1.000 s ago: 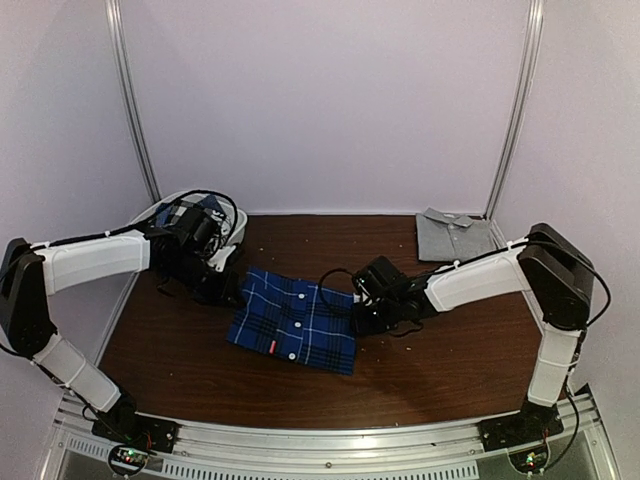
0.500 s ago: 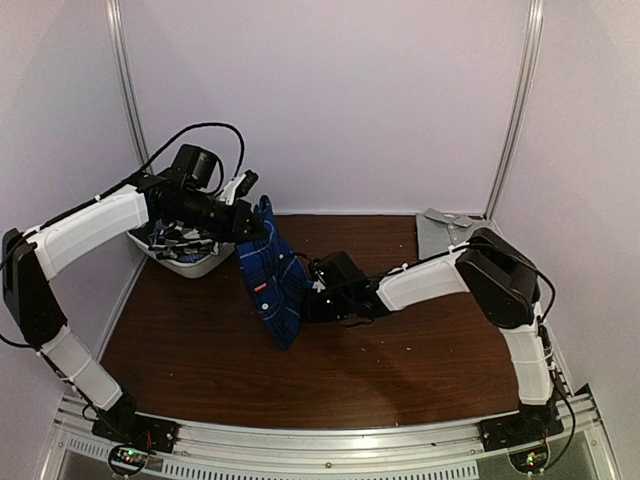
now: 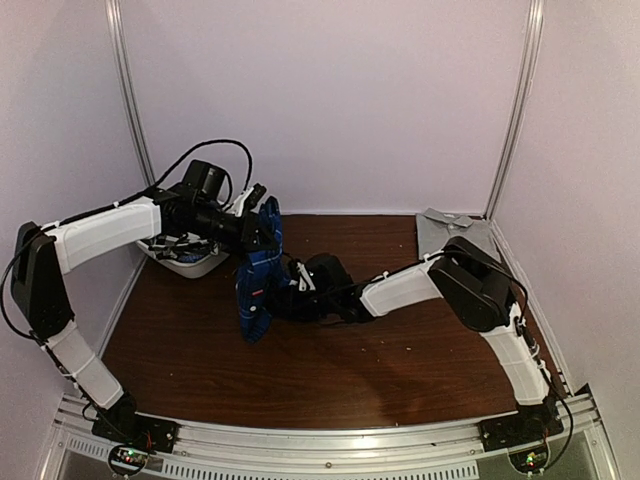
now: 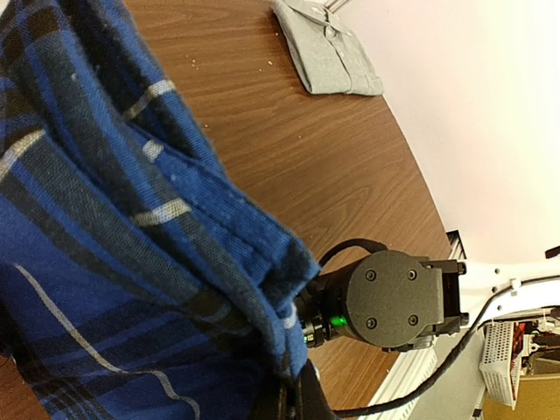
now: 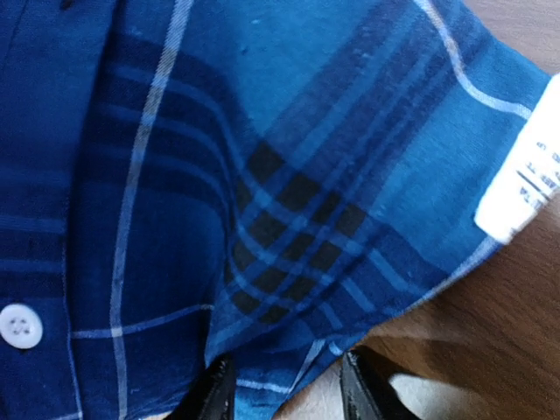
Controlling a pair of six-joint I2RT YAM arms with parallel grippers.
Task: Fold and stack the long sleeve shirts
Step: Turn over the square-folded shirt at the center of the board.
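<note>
I have the royal-blue plaid button-up shirt (image 3: 257,285) hanging as a narrow, bunched column over the left-centre of the dark brown wooden table (image 3: 400,370), just to the right of the white plastic basket (image 3: 198,266) that sits in the back left corner. Its top edge is caught in the left gripper (image 3: 268,216), which is raised above the table and clenched on the cloth; on the left wrist camera the plaid (image 4: 114,262) fills most of the view, and the fingertips themselves show at the bottom edge. The lower end of the shirt drops close to the wood, but I cannot tell whether it touches. The right gripper (image 3: 284,298) reaches in low from the right, against the lower half of the hanging cloth. On its own camera the jaws stand apart, released: the two black fingertips (image 5: 214,392) sit on either side of a loose corner of the hem (image 5: 289,350) without pinching it. A white label (image 5: 516,188) shows at the cloth's right edge and a white button (image 5: 19,325) at the far left. Well apart from all this, a plain grey collared shirt (image 3: 452,236) lies folded flat in the back right corner, which the left wrist view (image 4: 328,57) shows past the right arm's black wrist housing (image 4: 394,302).
</note>
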